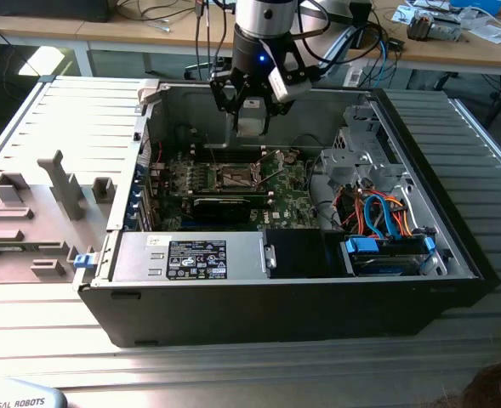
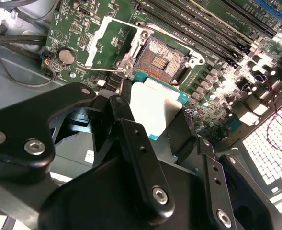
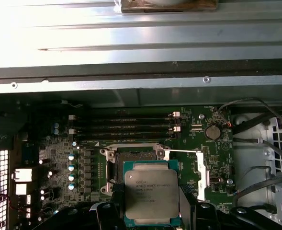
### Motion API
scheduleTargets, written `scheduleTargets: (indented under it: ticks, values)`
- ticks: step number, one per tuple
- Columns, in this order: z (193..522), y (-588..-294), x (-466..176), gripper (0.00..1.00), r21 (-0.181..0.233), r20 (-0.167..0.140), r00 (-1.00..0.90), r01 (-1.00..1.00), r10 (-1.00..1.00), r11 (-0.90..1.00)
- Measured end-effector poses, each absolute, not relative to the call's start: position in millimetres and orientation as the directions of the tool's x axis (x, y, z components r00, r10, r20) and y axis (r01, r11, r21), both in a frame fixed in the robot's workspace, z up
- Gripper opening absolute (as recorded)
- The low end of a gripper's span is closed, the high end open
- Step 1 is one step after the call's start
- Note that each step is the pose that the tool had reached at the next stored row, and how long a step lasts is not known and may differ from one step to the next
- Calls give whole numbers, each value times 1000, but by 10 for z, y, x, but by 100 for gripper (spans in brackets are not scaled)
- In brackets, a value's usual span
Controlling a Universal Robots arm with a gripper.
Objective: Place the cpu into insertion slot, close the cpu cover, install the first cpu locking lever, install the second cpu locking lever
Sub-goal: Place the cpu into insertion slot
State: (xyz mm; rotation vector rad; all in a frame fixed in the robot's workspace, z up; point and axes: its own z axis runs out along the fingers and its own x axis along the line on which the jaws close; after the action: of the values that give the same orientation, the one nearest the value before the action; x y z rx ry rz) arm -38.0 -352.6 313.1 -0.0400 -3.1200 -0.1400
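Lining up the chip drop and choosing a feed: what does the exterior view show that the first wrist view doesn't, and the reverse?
Exterior view adds the whole computer case, its power supply, the blue and orange cables, and how high the gripper hangs above the motherboard. First wrist view adds the cpu metal top close up, partly hiding the open insertion slot, with the cpu cover swung open beside it and a coin battery. Shared: the gripper holding the cpu, the motherboard, the slot.

The insertion slot [image 2: 162, 58] lies uncovered, the cpu cover [image 2: 95, 40] open beside it.
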Motion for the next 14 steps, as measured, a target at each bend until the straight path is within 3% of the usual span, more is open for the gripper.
scheduleTargets:
  ticks: [14]
  values:
    - [3098,-3526,-380,54,89,19,-1000,26,25,996]
